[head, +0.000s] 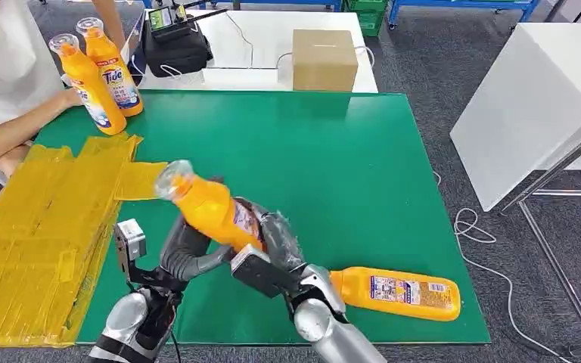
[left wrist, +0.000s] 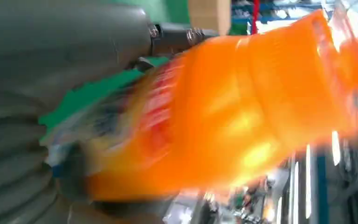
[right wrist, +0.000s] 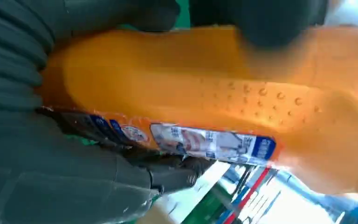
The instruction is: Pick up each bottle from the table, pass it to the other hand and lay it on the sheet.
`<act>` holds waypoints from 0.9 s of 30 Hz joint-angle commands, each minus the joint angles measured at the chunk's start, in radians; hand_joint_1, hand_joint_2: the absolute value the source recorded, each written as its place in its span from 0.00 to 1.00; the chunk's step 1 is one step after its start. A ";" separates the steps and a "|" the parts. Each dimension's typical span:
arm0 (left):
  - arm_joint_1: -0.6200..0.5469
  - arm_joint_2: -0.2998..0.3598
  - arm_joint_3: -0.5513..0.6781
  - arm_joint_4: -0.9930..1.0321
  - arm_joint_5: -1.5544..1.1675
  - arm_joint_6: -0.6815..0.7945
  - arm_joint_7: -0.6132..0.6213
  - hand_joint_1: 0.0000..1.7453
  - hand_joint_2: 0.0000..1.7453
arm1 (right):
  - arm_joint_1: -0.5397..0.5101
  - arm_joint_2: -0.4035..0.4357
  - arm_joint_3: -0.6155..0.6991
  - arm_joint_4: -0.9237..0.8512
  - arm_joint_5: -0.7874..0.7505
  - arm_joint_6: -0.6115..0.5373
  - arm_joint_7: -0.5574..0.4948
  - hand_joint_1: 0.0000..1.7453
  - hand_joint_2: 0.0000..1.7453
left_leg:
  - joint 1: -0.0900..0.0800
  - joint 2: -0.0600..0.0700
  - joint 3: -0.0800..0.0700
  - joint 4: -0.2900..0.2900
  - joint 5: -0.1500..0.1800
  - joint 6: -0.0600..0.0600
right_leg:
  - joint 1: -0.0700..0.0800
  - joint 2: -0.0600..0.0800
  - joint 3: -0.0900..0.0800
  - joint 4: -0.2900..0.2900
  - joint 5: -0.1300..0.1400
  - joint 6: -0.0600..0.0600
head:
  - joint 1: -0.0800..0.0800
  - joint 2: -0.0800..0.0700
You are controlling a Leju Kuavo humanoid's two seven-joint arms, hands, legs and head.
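Observation:
An orange Tide bottle (head: pixel 208 208) hangs tilted above the green mat (head: pixel 348 151), its clear cap pointing toward the yellow sheet (head: pixel 38 227). My left hand (head: pixel 189 255) cups it from below on the left side. My right hand (head: pixel 274 240) wraps its base and label end. The left wrist view shows the bottle (left wrist: pixel 242 102) blurred against my left hand (left wrist: pixel 37 60). In the right wrist view my right hand (right wrist: pixel 51 177) closes around the bottle (right wrist: pixel 214 79), dark fingers over its top. A second orange bottle (head: pixel 393 292) lies on its side at the mat's near right.
Two upright orange bottles (head: pixel 100 76) stand at the mat's far left corner, a person's hand (head: pixel 66 97) touching one. A cardboard box (head: pixel 324 59) and a black device (head: pixel 174 45) sit on the white table behind. A white panel (head: pixel 529 98) stands to the right.

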 commanded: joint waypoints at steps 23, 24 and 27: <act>-0.002 -0.093 0.102 -0.016 0.192 0.137 -0.031 1.00 1.00 | -0.048 -0.080 0.252 0.127 0.130 -0.044 0.010 1.00 1.00 | 0.001 -0.002 0.003 -0.001 -0.001 -0.002 | 0.001 -0.003 0.003 -0.002 -0.001 0.000 | 0.000 0.000; -0.002 -0.095 0.103 -0.015 0.197 0.141 -0.032 1.00 1.00 | -0.047 -0.081 0.251 0.129 0.129 -0.046 0.010 1.00 1.00 | 0.001 -0.002 0.004 -0.001 -0.002 -0.002 | 0.001 -0.004 0.005 -0.002 -0.002 -0.001 | 0.000 0.000; 0.000 -0.102 0.111 -0.019 0.212 0.175 -0.039 1.00 1.00 | -0.040 -0.083 0.236 0.122 0.131 -0.073 0.015 1.00 1.00 | 0.001 -0.001 0.002 -0.001 -0.001 -0.001 | 0.001 -0.003 0.001 -0.002 -0.001 0.000 | 0.000 0.000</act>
